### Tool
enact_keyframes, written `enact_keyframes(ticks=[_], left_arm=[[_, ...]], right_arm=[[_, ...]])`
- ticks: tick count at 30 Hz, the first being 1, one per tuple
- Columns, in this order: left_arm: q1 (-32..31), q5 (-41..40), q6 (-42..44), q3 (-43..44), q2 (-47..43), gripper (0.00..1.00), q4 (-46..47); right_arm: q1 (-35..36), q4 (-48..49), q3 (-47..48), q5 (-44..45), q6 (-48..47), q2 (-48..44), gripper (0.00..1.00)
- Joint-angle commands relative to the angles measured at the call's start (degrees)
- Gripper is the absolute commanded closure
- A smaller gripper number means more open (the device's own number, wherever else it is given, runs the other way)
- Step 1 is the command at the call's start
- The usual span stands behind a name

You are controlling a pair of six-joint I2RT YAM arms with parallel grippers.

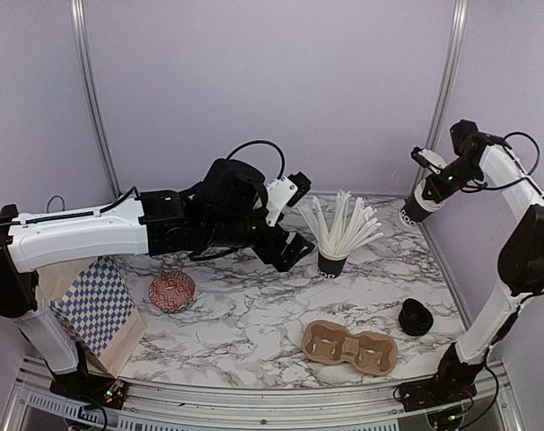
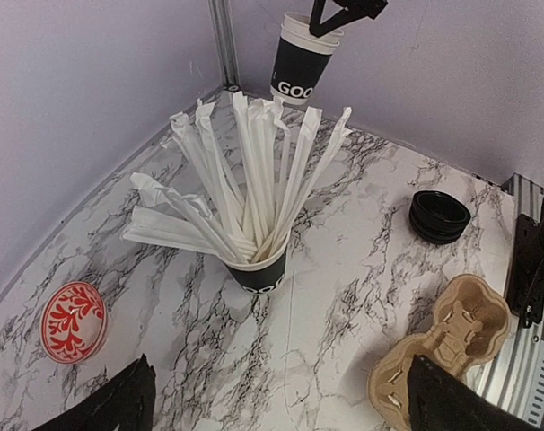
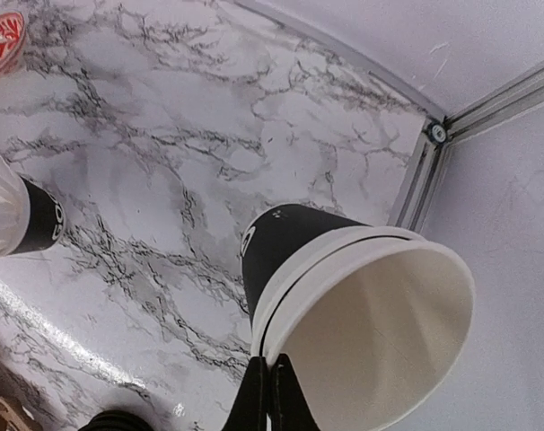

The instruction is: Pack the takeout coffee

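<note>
My right gripper (image 3: pixel 270 392) pinches the rim of a black paper cup (image 3: pixel 294 241) held above the far corner of the marble table (image 1: pixel 254 314); my left gripper (image 1: pixel 293 250) hangs open.

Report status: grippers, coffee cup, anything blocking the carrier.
Left gripper open, empty, hovering beside the straw cup. Right gripper shut on the black cup rim, cup airborne. Carrier tray holes empty, lid stack beside it, not blocking.

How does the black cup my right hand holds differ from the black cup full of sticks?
The held black paper cup hangs tilted in the air, empty. The black stick-filled cup stands upright on the marble table. Both are black with white lettering.
</note>
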Motion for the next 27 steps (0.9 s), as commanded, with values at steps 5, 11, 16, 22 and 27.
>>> enact_keyframes(ticks=[5, 11, 16, 22, 27], left_arm=[[-0.56, 2.47, 5.28, 3.58, 2.67, 0.01, 7.01], [-1.28, 0.65, 9.52, 4.33, 2.41, 0.01, 9.93], [-1.29, -2.96, 14.21, 4.64, 1.09, 0.01, 9.91], [-1.29, -9.52, 16.31, 2.55, -1.16, 0.01, 11.08], [-1.28, -13.44, 16.59, 1.87, -0.79, 0.01, 10.67]], right_arm=[[1.07, 2.87, 10.39, -13.87, 1.92, -8.59, 1.0], [12.62, 3.09, 12.16, -22.64, -1.11, -13.3, 1.0], [24.95, -0.39, 13.64, -28.04, -4.16, -11.91, 1.0], [34.23, -4.5, 12.69, -25.66, -9.55, -8.11, 1.0], [39.84, -4.93, 11.38, -24.76, -10.5, -7.23, 1.0]])
